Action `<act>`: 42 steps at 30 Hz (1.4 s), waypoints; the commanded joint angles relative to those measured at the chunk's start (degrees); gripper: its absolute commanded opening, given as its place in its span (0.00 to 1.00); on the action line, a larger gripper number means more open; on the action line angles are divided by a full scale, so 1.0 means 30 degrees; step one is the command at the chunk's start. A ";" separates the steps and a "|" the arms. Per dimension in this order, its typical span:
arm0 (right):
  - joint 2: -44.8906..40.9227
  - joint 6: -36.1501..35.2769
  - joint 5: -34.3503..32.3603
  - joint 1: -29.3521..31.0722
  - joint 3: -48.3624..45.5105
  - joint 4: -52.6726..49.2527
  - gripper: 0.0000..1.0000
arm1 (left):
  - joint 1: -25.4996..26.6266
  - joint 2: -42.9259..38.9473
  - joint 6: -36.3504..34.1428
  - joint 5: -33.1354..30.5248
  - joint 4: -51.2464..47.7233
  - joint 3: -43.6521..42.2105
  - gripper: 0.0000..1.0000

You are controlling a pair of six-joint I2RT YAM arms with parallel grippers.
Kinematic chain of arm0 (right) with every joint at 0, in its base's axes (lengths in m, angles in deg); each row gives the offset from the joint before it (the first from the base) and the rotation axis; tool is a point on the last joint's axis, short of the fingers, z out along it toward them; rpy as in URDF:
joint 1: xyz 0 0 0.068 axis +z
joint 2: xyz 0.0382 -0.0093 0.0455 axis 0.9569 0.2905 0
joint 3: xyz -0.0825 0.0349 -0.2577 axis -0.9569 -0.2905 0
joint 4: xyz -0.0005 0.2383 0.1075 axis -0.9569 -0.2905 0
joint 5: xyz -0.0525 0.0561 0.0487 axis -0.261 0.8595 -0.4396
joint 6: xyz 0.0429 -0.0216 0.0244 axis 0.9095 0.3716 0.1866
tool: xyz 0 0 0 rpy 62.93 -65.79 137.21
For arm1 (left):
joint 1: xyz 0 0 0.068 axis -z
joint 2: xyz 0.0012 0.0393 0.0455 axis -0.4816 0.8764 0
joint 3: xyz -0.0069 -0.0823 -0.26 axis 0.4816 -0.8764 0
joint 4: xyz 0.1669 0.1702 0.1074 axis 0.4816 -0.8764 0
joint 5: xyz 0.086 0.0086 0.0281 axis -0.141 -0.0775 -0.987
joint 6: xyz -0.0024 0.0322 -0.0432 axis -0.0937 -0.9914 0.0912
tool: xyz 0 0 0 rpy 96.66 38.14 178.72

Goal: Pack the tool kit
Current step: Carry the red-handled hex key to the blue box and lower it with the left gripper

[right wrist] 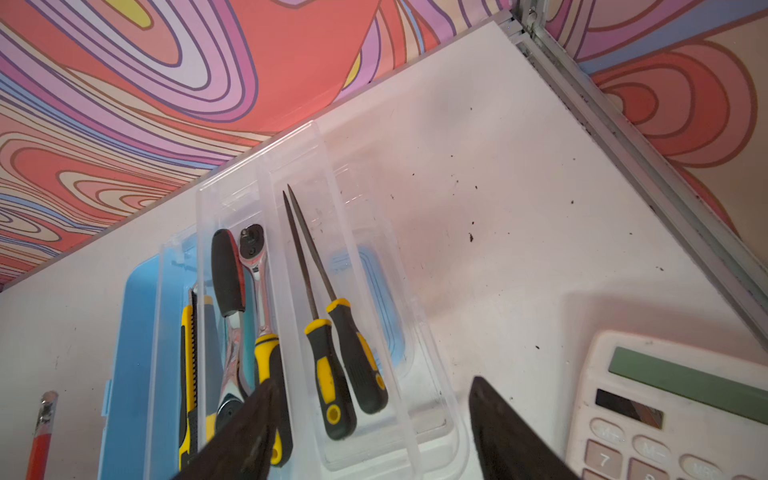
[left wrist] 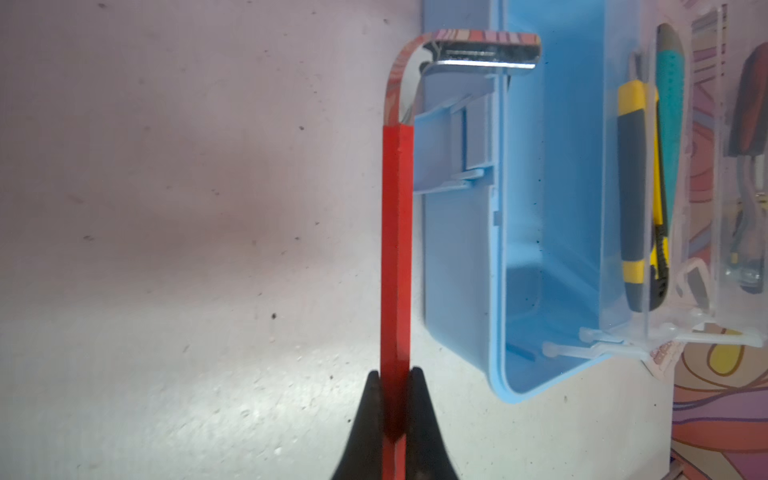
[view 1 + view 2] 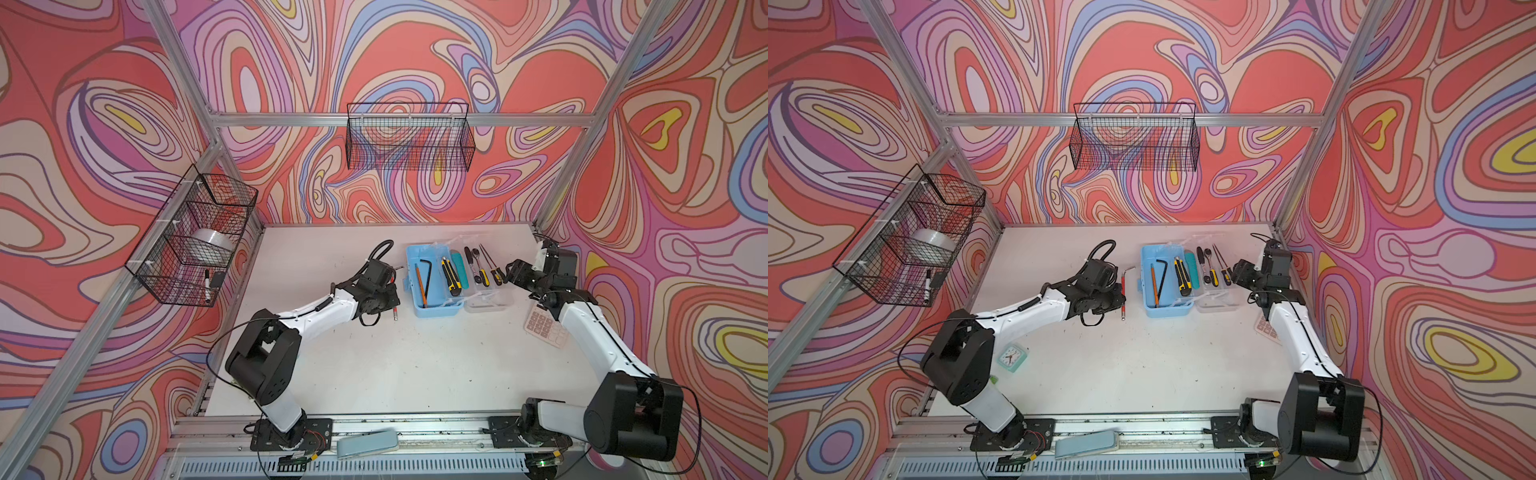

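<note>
Pinching the red hex key, our left gripper holds it long axis near-to-far, short arm pointing right; our right gripper stands spread.

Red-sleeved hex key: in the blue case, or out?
Out. The left pincer is shut on the red-sleeved hex key, which is outside the blue case, alongside its outer wall.

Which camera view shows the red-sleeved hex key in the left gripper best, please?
The left wrist view: the red-sleeved hex key fills the frame, bend included, pinched in the left gripper. Both top views show it small and partly hidden; the right wrist view catches only one end.
</note>
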 commanded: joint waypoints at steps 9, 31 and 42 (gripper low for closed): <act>0.0440 0.0291 0.2315 -0.1541 -0.0859 0.1293 0.75 | 0.0676 0.4801 0.0652 0.1331 0.0856 0.6645 0.00; 0.1213 0.0904 0.4393 -0.2319 -0.0586 0.1332 0.75 | 0.0734 0.7025 0.2329 0.1010 -0.0827 0.8075 0.00; 0.1677 0.1428 0.5130 -0.2321 -0.0535 0.1629 0.76 | 0.0734 0.7025 0.2226 0.1031 -0.0874 0.7930 0.17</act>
